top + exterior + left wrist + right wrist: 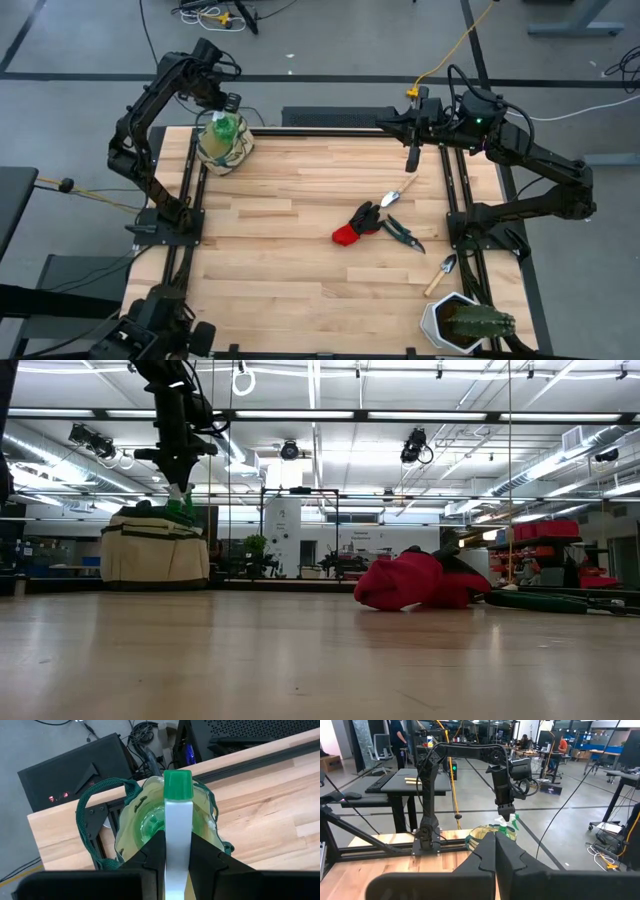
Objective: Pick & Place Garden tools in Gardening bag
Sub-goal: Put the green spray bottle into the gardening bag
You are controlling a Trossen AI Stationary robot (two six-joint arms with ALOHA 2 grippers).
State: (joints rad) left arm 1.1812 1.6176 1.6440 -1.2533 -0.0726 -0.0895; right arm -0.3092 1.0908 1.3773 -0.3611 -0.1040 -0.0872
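Note:
My left gripper (224, 112) is above the beige gardening bag (224, 148) at the table's far left, shut on the green spray bottle (150, 822). The bottle's green body is down in the bag's mouth. The bag stands on its base in the low view (150, 548). The red-and-black glove (355, 226), the pruning shears (403, 233) and two trowels (398, 190) (441, 274) lie flat on the table's right half. My right gripper (412, 160) is shut and empty above the far right of the table. My left gripper pinches the spray bottle's white head (178, 832) between its two fingers, just behind the green nozzle cap (178, 784). The fingers point down from above. The bottle hangs upright with its body inside the bag; I cannot tell whether its bottom rests there.
A white pot with a green cactus (465, 322) stands at the near right corner. The bag's green handles (90, 815) hang over its rim. Bare wood lies across the table's middle and near left. People and desks show in the room beyond.

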